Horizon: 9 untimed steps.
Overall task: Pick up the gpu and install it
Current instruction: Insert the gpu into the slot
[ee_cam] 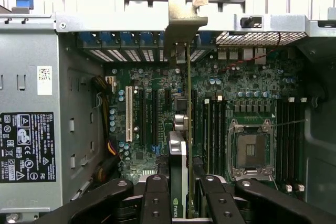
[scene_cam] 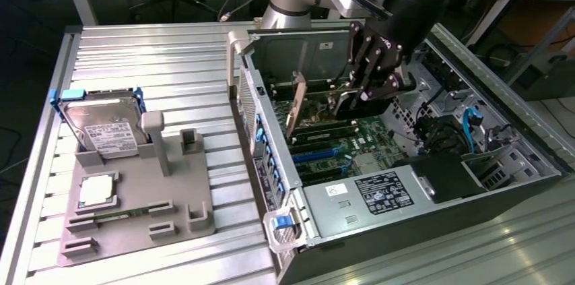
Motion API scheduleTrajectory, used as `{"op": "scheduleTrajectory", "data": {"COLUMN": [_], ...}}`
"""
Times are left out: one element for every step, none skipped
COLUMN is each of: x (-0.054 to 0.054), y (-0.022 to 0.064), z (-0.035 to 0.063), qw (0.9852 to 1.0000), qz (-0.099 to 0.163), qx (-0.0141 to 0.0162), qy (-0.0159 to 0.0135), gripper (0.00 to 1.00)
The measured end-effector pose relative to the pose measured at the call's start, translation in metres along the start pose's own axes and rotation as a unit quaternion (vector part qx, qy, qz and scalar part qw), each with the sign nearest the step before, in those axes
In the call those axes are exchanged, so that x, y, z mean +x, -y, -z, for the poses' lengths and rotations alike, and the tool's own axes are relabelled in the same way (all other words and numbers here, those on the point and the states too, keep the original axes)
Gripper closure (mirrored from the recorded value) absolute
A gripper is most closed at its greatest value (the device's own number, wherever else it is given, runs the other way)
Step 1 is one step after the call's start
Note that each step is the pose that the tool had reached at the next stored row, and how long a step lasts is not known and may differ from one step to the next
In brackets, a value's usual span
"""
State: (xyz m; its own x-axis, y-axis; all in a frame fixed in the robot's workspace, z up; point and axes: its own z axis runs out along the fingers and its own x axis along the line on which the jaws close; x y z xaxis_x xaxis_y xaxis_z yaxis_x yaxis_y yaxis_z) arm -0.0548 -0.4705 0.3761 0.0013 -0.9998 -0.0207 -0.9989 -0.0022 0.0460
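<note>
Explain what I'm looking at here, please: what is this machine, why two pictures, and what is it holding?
It is a robot arm whose end effector acts as a hand. The exterior view is from a camera off to the side; the wrist view is from a camera on the arm's wrist, looking into the open computer case. The end effector is shut on the gpu, a thin card with a metal bracket, held upright over the motherboard slots. On the ribbed metal table, a grey holder keeps a hard drive, a small square chip and a narrow memory stick.

Hard drive (scene_cam: 106, 130) upright in grey fixture (scene_cam: 134, 224)
</note>
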Motion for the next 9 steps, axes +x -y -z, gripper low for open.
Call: {"op": "scheduleTrajectory", "data": {"x": [0.0000,0.0000,0.0000,0.0001,0.0001,0.0001,0.0001,0.0001,0.0001], "y": [0.0000,0.0000,0.0001,0.0001,0.0001,0.0001,0.0001,0.0001,0.0002], "z": [-0.0003,-0.0008,-0.0014,-0.0018,-0.0023,-0.0027,-0.0031,-0.0035,-0.0037], "qw": [1.0000,1.0000,1.0000,1.0000,1.0000,1.0000,1.0000,1.0000,1.0000], "qz": [0.000,0.000,0.000,0.000,0.000,0.000,0.000,0.000,0.000], "qx": [0.0000,0.0000,0.0000,0.0000,0.0000,0.0000,0.0000,0.0000,0.0000], "qy": [0.0000,0.0000,0.0001,0.0000,0.0000,0.0000,-0.0001,-0.0001,-0.0001], "gripper": [0.73,0.73,0.73,0.73,0.73,0.73,0.73,0.73,0.73]}}
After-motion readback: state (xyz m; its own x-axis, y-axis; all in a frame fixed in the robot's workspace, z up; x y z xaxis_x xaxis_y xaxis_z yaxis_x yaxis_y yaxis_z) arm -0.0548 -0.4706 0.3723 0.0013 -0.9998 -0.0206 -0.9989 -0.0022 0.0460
